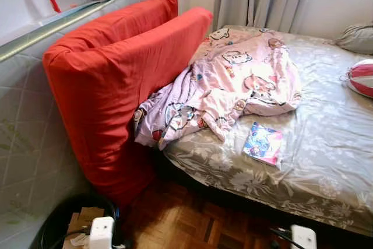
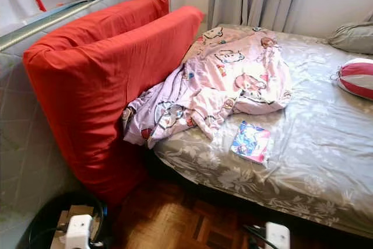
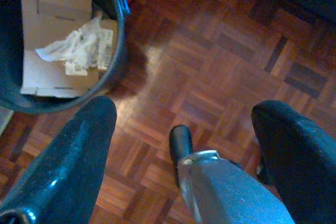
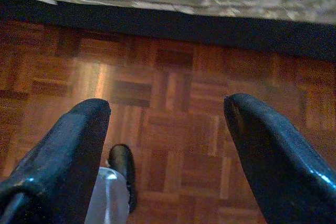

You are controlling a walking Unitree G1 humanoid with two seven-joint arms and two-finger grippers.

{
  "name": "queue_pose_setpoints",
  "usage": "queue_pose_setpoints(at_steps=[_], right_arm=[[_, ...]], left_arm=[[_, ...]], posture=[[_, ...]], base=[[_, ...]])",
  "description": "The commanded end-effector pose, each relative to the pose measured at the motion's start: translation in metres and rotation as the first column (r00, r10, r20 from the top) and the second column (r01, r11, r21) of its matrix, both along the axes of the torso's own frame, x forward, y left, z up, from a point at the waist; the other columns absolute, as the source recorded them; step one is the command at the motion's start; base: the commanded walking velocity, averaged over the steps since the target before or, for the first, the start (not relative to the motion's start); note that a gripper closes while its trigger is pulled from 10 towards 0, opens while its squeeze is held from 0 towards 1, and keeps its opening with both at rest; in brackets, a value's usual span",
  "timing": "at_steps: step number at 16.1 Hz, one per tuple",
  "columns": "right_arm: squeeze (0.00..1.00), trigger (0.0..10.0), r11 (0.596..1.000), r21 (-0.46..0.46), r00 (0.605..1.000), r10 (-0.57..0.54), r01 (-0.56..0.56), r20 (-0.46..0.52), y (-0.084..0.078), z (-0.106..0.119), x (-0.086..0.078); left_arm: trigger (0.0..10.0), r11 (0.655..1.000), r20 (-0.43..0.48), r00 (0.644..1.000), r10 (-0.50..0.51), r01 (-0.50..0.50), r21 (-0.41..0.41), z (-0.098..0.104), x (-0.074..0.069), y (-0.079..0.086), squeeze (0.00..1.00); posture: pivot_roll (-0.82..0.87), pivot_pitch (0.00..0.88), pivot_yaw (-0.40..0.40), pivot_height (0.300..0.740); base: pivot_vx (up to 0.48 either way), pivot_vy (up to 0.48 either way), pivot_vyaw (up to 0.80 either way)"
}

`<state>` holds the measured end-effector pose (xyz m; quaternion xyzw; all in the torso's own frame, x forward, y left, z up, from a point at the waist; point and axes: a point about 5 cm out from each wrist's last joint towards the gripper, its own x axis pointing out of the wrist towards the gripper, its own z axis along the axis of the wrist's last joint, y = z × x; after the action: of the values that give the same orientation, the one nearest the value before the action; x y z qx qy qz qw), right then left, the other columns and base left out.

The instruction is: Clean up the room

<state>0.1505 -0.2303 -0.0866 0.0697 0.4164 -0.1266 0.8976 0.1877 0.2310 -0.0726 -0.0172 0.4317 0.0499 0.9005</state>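
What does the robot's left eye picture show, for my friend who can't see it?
A bed in grey flowered sheets holds a crumpled pink cartoon blanket and a small colourful book. A big red cushion leans beside it.

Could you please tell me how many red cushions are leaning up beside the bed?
1. The red cushion, folded double, stands on the floor against the bed's side; its rear half stands behind, against the quilted wall panel. Others may be hidden behind.

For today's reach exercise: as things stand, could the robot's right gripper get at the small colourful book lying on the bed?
Probably yes. The book lies bare near the bed's front edge, clear of the pink blanket; the right gripper hangs open.
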Motion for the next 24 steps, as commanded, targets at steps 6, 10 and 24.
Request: queue_pose_setpoints(at_steps=[6, 10, 24], right_arm=[[0.00, 10.0, 0.998, 0.056, 0.997, -0.024, 0.029, -0.077, 0.018, -0.012, -0.020], [0.00, 10.0, 0.997, 0.073, 1.000, 0.003, -0.001, -0.023, 0.029, -0.007, -0.001], [0.00, 10.0, 0.992, 0.119, 0.999, 0.047, -0.044, -0.020, 0.037, -0.010, -0.009]], left_arm=[[10.0, 1.000, 0.011, 1.000, 0.009, -0.009, 0.003, -0.003, -0.009, 0.001, 0.00], [10.0, 1.000, 0.011, 1.000, 0.003, -0.002, -0.022, -0.007, -0.014, -0.007, 0.00], [10.0, 0.999, 0.017, 0.999, -0.049, 0.050, -0.019, -0.006, -0.016, -0.003, 0.00]], posture=[[0.02, 0.000, -0.036, 0.740], [-0.03, 0.004, -0.041, 0.740], [-0.03, 0.060, -0.013, 0.740]], base=[[0.000, 0.000, 0.00], [0.000, 0.000, 0.00], [0.000, 0.000, 0.00]])
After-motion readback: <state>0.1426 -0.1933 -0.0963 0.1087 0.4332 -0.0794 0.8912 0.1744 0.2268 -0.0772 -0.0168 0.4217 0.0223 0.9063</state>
